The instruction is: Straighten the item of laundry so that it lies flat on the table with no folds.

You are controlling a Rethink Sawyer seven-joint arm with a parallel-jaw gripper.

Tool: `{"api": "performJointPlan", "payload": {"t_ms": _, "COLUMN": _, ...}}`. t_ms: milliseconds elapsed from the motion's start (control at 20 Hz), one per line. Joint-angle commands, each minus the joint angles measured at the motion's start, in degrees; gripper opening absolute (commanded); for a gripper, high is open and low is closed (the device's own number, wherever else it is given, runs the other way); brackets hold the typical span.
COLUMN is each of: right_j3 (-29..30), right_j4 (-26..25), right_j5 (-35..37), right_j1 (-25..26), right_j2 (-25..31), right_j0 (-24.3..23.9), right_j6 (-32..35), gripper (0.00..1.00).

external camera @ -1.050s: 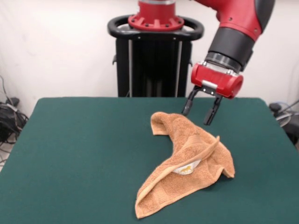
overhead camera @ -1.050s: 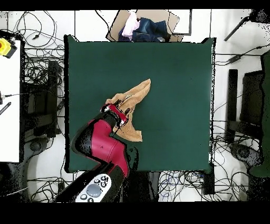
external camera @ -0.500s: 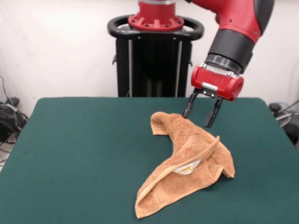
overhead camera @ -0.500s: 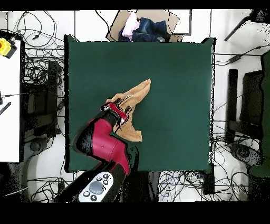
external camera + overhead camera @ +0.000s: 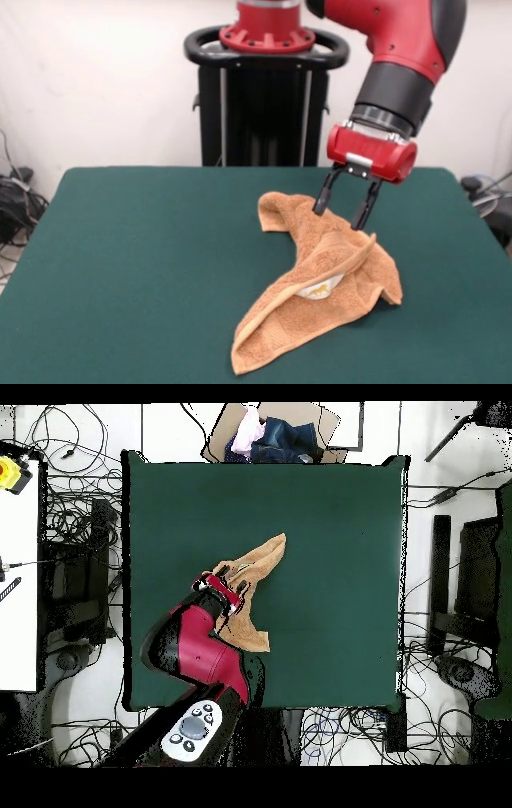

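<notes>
Hovering over a crumpled towel

Gripper [image 5: 344, 212] hangs from the red and black arm [image 5: 398, 60], fingers pointing down and spread apart. Nothing between them. Front view: the fingertips [image 5: 319, 210] line up with the towel near its far end, but they are well above the cloth. Overhead view: the gripper [image 5: 228, 597] lies over the towel's middle, and the arm covers part of the cloth.

Towel [image 5: 324, 276], orange-tan terry, lies on the table [image 5: 144, 264], somewhat right of centre in the front view. Not flat. It is bunched into a long bent shape. The far end is rolled over on itself into a rounded hump. A raised ridge runs across the middle, standing up off the table, with one flap dropping to the right. The near end tapers to a point well short of the table's front edge. A white tag [image 5: 318, 289] with yellow print shows under the fold at mid-length. Overhead, the towel [image 5: 262, 556] reads as a bent, boomerang-like shape on the green top [image 5: 330, 544], well away from every edge.

Containers: a cardboard box [image 5: 270, 434] sits off the table beyond its far edge in the overhead view, holding dark and pale bundled fabric. Cables lie on the floor around the table.
</notes>
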Motion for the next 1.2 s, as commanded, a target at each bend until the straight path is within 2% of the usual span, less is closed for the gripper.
{"api": "performJointPlan", "payload": {"t_ms": 50, "right_j3": 0.28, "right_j4": -1.69, "right_j5": -2.27, "right_j1": 3.24, "right_j2": 9.12, "right_j0": -1.66, "right_j6": 12.11, "gripper": 1.00}}
{"api": "performJointPlan", "payload": {"t_ms": 1200, "right_j3": -3.54, "right_j4": 3.38, "right_j5": -3.13, "right_j1": 9.52, "right_j2": 6.81, "right_j0": 1.95, "right_j6": 10.79, "gripper": 1.00}}
